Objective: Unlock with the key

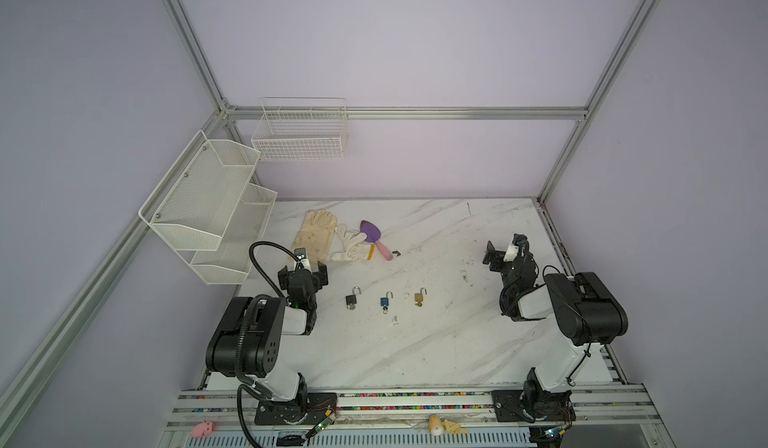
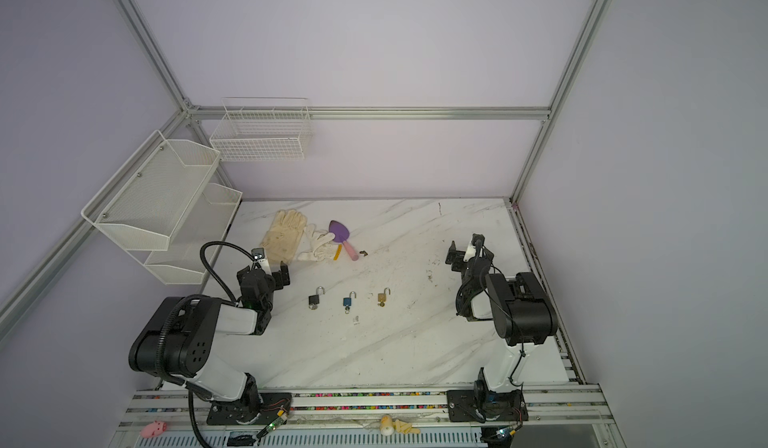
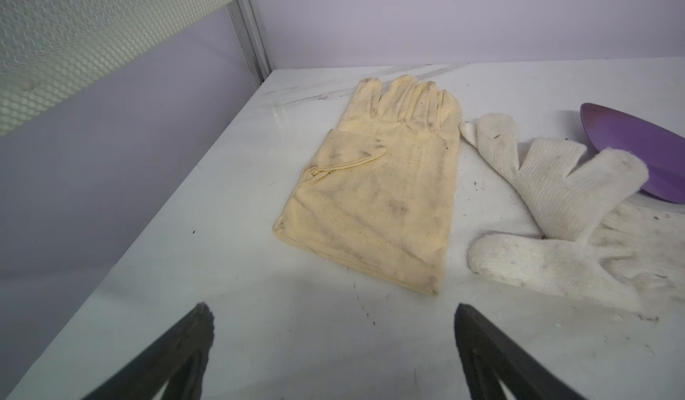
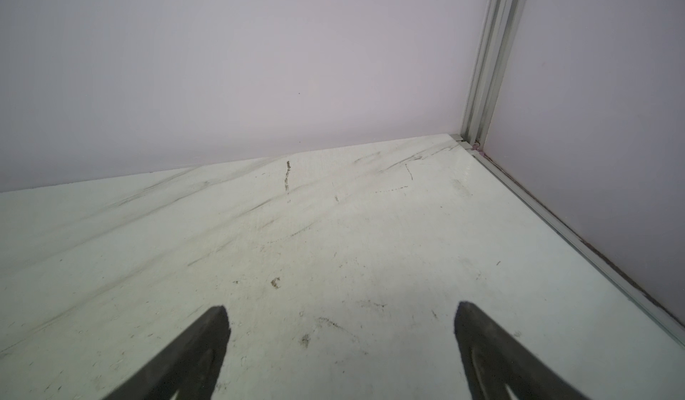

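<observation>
Seen from above, a black padlock [image 1: 352,299], a blue padlock [image 1: 386,301] and a brass padlock [image 1: 419,297] lie in a row on the marble desk [image 1: 415,350] between two robot arms. Each has what looks like a key [image 1: 352,307] at its base and a shackle that seems raised, though they are too small to be sure. The left hand [image 1: 302,275] and right hand [image 1: 503,254] hover empty with fingers spread wide, well apart from the locks, so no unlocking appears under way. Any next move calls for one hand steadying a lock while the other pinches its tiny key.
</observation>
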Motion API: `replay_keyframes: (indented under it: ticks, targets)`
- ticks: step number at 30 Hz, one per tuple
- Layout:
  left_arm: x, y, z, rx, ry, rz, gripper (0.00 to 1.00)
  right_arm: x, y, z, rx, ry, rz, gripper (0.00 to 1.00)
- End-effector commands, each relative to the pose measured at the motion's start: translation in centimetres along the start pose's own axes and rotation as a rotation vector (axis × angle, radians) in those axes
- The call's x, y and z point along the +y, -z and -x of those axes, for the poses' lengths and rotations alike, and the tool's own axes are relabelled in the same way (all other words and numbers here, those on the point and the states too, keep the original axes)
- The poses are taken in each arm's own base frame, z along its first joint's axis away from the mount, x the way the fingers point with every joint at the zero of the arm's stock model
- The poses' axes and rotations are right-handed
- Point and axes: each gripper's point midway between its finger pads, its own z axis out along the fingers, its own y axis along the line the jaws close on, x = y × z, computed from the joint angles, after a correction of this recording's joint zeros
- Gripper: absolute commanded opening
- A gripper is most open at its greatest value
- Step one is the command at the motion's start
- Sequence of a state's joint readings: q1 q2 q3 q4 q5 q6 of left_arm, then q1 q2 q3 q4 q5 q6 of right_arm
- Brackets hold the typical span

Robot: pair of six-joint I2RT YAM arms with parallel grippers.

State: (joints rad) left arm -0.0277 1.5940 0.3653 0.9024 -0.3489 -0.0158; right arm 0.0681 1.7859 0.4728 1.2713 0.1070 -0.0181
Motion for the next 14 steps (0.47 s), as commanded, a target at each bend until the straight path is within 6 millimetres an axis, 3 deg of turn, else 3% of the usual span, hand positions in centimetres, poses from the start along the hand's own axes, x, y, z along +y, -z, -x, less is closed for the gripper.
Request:
replay_keyframes:
  ticks: [1,14]
  targets:
    - [-0.19,0.18,2.54,-0.089,0.046,-0.022,1.0,0.41,0.19,1.79,-0.069,0.023,0.02,0.98]
    - [-0.16,0.19,2.56,-0.088,0.045,-0.02,1.0,0.39,0.11,1.68,-0.062,0.025,0.018,0.97]
